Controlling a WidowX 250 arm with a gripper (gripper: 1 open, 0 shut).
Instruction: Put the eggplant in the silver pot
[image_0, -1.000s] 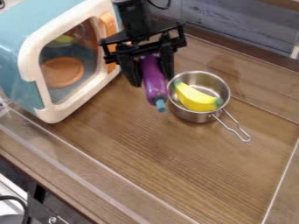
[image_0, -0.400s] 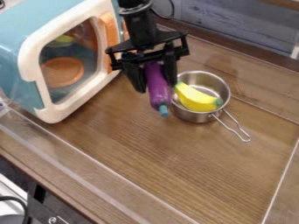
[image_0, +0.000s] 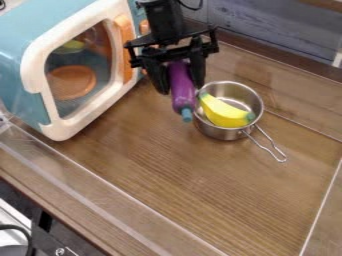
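The black gripper (image_0: 174, 62) is pointing steeply downward over the wooden table (image_0: 160, 170), and its jaws are clamping on the upper end of the eggplant (image_0: 179, 88). The eggplant is hanging from the gripper almost upright, slightly tilted, with its small blue-green tip (image_0: 186, 115) at the bottom. This tip is sitting just beside the left rim of the silver pot (image_0: 230, 112) (whether it is touching the rim or the table is not possible to tell). The pot is standing on the table to the right of the gripper, with its thin wire handle (image_0: 271, 146) pointing toward the lower right. A yellow toy (image_0: 223, 111) is lying inside the pot. The white and teal toy microwave (image_0: 60, 65) is standing to the left, with its door facing the table.
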